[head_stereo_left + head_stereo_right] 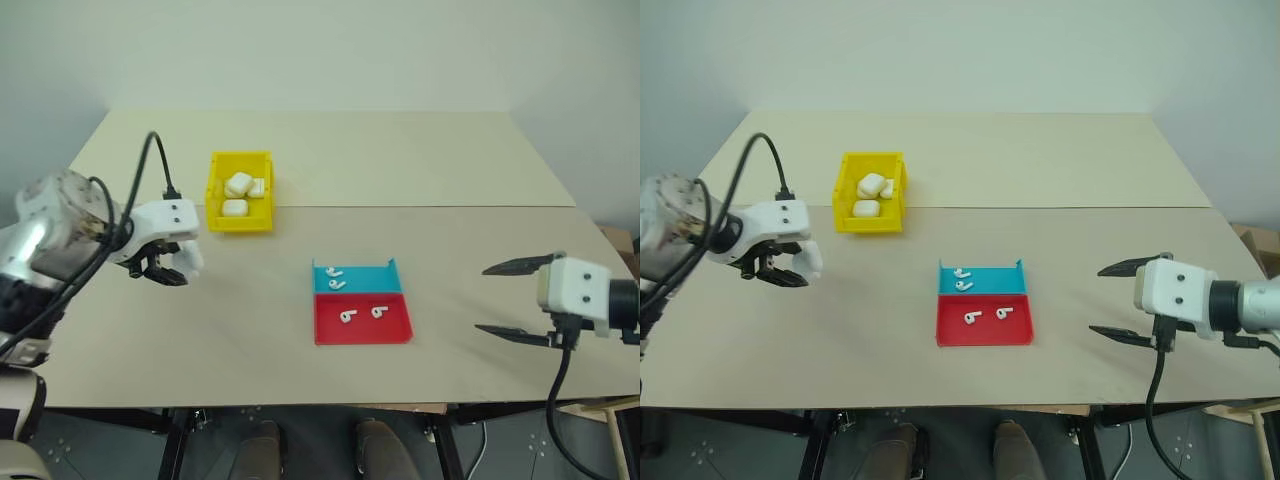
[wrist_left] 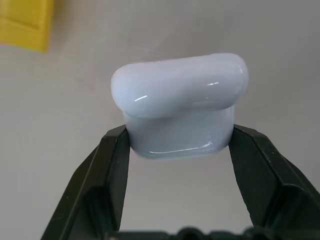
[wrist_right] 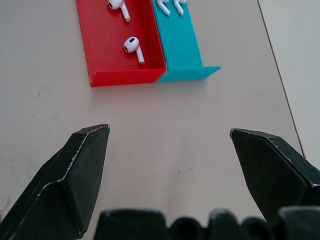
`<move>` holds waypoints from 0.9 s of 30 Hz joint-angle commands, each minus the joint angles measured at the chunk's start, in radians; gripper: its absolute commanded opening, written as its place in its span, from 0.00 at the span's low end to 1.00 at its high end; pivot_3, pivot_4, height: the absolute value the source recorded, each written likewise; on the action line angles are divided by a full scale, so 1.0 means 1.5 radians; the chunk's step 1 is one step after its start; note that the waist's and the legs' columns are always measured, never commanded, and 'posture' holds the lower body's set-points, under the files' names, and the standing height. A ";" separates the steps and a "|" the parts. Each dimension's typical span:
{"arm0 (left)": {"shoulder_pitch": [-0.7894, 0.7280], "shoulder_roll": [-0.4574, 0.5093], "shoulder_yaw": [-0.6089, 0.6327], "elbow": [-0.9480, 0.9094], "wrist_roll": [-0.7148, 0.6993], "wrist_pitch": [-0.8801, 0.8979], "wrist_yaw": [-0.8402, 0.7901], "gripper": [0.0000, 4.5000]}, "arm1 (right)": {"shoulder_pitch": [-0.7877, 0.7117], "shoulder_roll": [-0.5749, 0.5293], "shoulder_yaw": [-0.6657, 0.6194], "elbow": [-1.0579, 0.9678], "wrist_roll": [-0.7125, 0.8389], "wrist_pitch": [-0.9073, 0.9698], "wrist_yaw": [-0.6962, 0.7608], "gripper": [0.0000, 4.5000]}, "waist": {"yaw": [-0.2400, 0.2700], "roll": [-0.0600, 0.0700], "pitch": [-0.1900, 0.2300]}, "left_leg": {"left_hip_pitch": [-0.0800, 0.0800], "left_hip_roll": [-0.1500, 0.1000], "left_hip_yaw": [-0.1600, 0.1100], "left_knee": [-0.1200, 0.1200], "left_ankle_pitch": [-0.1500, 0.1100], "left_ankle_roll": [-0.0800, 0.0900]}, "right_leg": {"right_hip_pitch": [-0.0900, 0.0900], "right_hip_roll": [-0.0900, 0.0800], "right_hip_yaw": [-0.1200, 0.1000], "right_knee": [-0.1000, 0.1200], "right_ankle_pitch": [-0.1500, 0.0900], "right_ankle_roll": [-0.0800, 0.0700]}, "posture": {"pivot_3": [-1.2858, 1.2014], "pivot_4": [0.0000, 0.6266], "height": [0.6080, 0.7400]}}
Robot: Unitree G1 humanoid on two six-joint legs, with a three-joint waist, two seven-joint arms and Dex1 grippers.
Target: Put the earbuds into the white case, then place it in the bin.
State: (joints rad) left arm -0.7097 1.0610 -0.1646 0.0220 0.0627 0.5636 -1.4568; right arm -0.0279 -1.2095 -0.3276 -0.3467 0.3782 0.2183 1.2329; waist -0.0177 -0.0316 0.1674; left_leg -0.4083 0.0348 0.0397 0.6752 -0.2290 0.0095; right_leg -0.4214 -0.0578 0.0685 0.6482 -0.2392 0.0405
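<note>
My left gripper (image 1: pixel 168 266) is shut on the white case (image 2: pixel 180 102), a glossy rounded box with its lid open, held off the table to the left of the tray. The black fingers (image 2: pixel 112 165) clamp its lower sides. The same case (image 1: pixel 191 257) shows beside the gripper from the head. Four earbuds lie in the tray: two (image 1: pixel 335 278) in the blue half and two (image 1: pixel 362 314) in the red half. The yellow bin (image 1: pixel 213 190) stands behind my left gripper. My right gripper (image 1: pixel 482 299) hangs open and empty to the right of the tray.
Three more white cases (image 1: pixel 240 193) lie inside the bin. The red-and-blue tray (image 1: pixel 396 326) sits mid-table. A seam (image 1: pixel 450 206) crosses the tabletop behind the tray. The table's front edge runs well nearer to me than both grippers.
</note>
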 commanded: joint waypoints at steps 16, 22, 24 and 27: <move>0.331 -0.385 0.218 -0.129 -0.346 -0.382 0.123 0.61 | -0.557 0.063 0.468 -0.049 -0.159 0.151 0.170 1.00 | 0.002 0.001 0.000 | -0.001 0.000 0.000 0.001 0.000 0.000 | -0.001 0.000 0.000 0.000 0.001 0.000 | 0.52 0.24 1.00; 0.380 -0.379 0.200 -0.094 -0.342 -0.456 0.093 0.61 | -0.632 0.170 0.591 -0.015 -0.248 0.177 0.195 1.00 | -0.001 0.001 -0.001 | 0.000 0.000 0.000 0.001 0.000 0.000 | -0.001 0.000 0.000 0.000 0.001 -0.001 | 0.52 0.24 1.00; 0.392 -0.378 0.199 -0.091 -0.344 -0.475 0.092 0.61 | -0.643 0.195 0.613 -0.008 -0.276 0.183 0.192 0.87 | 0.000 0.001 -0.001 | 0.000 0.001 0.000 0.000 0.000 0.000 | -0.001 0.000 -0.001 0.000 0.001 -0.001 | 0.52 0.24 1.00; 0.412 -0.377 0.201 -0.084 -0.344 -0.511 0.088 0.61 | -0.657 0.223 0.642 -0.004 -0.320 0.189 0.183 0.73 | 0.001 0.001 -0.001 | -0.001 0.000 0.000 0.001 0.000 0.000 | -0.001 0.000 -0.001 0.000 0.001 -0.001 | 0.52 0.24 1.00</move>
State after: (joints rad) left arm -0.1004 0.4862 0.1289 -0.0977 -0.4347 -0.1623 -1.3188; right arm -0.9827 -0.8764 0.6313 -0.3424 -0.0665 0.4920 1.5035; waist -0.0166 -0.0298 0.1665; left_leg -0.4093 0.0354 0.0394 0.6759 -0.2291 0.0095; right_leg -0.4230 -0.0580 0.0670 0.6479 -0.2369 0.0389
